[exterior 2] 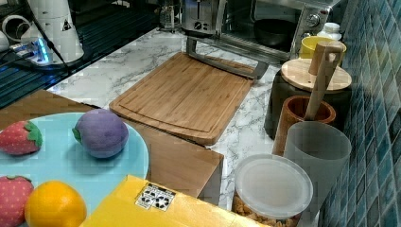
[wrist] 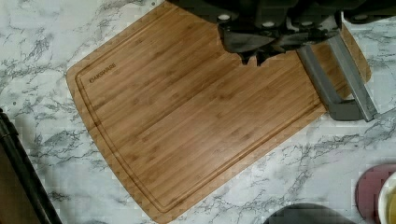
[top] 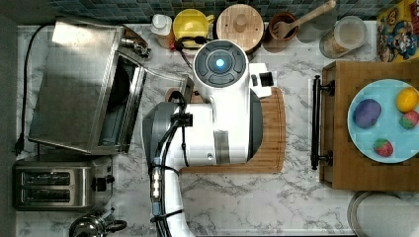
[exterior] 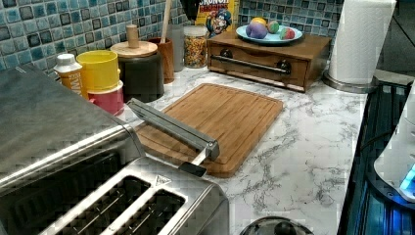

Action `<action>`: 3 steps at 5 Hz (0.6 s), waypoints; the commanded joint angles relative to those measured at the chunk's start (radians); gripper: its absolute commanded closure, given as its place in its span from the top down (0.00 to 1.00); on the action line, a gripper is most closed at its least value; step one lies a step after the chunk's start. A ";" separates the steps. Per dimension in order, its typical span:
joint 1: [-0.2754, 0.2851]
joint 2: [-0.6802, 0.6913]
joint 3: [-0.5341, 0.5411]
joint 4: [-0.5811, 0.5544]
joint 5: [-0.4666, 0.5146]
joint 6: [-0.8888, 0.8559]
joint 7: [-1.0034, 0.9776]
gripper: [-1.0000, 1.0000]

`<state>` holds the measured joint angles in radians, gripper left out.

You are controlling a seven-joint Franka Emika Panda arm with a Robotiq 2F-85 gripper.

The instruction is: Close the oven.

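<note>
The oven (top: 74,84) is a steel box at the top view's left, and its glass door (top: 158,74) hangs open, dropped toward the cutting board. The door's steel bar handle (exterior: 171,125) reaches over the board's edge and is also clear in the right view as the handle (exterior 2: 222,64). The oven's dark interior (exterior 2: 274,30) is exposed. In the wrist view my gripper (wrist: 254,59) hovers over the bamboo board close beside the handle (wrist: 336,70), with its fingertips shut together and holding nothing. My white arm (top: 222,108) covers the board from above.
A bamboo cutting board (exterior: 225,112) lies mid-counter. A two-slot toaster (top: 54,185) sits next to the oven, with a kettle (top: 94,227) beyond it. Jars, a yellow cup (top: 192,24) and a lidded canister (top: 239,24) line the tiled wall. A wooden box (top: 341,123) carries a plate of toy fruit.
</note>
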<state>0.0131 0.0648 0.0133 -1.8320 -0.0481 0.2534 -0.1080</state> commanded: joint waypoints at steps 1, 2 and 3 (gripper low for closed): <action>-0.002 -0.071 0.011 -0.127 0.018 0.122 -0.022 0.00; -0.020 -0.112 0.002 -0.259 0.103 0.227 -0.169 0.00; -0.054 -0.137 -0.037 -0.388 0.300 0.349 -0.383 0.00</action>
<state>-0.0020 0.0143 -0.0017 -2.0684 0.1715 0.5601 -0.3708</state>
